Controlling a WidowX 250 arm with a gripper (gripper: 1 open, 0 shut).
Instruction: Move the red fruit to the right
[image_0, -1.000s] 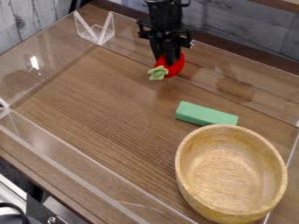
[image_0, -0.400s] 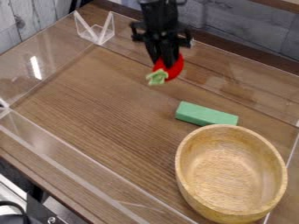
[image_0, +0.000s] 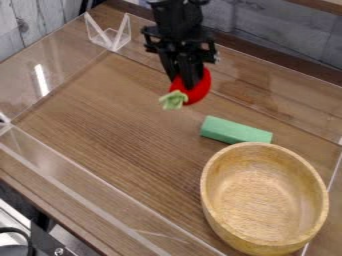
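The red fruit (image_0: 193, 89), a small glossy strawberry-like toy with a light-green leafy cap at its lower left, hangs in the air above the wooden tabletop near the back middle. My black gripper (image_0: 190, 72) comes down from above and is shut on the fruit's upper part. The fruit is clear of the table surface.
A flat green rectangular block (image_0: 237, 130) lies to the lower right of the fruit. A large wooden bowl (image_0: 263, 196) sits at the front right. Clear plastic walls (image_0: 40, 75) ring the table, with a clear bracket (image_0: 107, 33) at the back left.
The gripper has lifted the red fruit off the table and carried it nearer the camera; the fruit now hangs lower in the picture and looks larger.
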